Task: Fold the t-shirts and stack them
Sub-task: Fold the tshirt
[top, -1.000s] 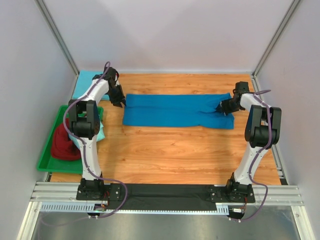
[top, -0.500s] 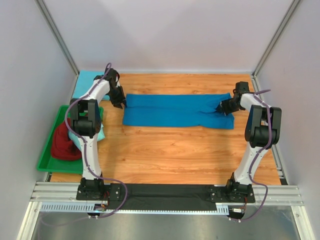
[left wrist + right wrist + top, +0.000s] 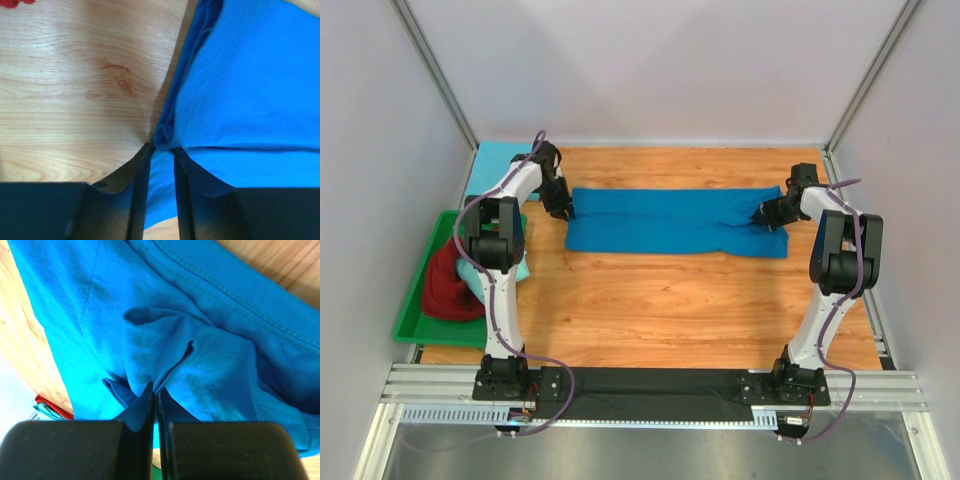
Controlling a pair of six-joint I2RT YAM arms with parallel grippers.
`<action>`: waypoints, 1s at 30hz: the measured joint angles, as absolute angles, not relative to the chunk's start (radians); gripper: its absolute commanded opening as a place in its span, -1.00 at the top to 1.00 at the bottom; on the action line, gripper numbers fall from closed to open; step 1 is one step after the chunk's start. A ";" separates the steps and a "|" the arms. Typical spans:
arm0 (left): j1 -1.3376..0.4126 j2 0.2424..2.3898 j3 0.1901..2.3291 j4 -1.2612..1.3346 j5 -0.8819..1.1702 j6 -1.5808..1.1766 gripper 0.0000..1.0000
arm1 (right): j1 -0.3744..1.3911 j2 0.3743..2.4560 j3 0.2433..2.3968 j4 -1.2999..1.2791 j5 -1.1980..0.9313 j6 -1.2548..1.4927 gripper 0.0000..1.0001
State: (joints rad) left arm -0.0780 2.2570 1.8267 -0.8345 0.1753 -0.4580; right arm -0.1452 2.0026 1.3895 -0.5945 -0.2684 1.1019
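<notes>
Royal blue t-shirt (image 3: 675, 220) lies flat as a long strip across far half of table (image 3: 670, 310), running L-R between my arms. R end effector (image 3: 767, 215) is clenched on a pinched-up fold near the shirt's right end. L end effector (image 3: 563, 210) sits at the shirt's left edge, fingers (image 3: 140, 170) slightly apart w/ cloth in the gap, can't tell if it's actually gripping.

The royal blue t-shirt (image 3: 675, 222) is soft, matt cloth with a fine knit and stitched hems. The counter (image 3: 670, 300) is smooth, shiny wood with wavy grain. The green tray (image 3: 412, 303) looks like smooth plastic.
</notes>
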 measured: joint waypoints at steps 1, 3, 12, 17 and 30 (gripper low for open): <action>-0.078 2.257 1.827 -0.834 0.177 -0.458 0.45 | -0.145 2.003 1.390 -0.595 -0.269 1.102 0.99; -0.078 2.258 1.827 -0.834 0.178 -0.458 0.52 | -0.145 2.003 1.390 -0.595 -0.268 1.102 0.99; -0.079 2.257 1.826 -0.833 0.178 -0.458 1.00 | -0.145 1.999 1.391 -0.602 -0.267 1.095 0.99; -0.079 2.240 1.807 -0.828 0.175 -0.458 1.00 | -0.145 1.973 1.399 -0.631 -0.257 1.055 0.99; -0.083 2.081 1.665 -0.799 0.174 -0.480 1.00 | -0.141 1.845 1.470 -0.672 -0.226 0.938 0.99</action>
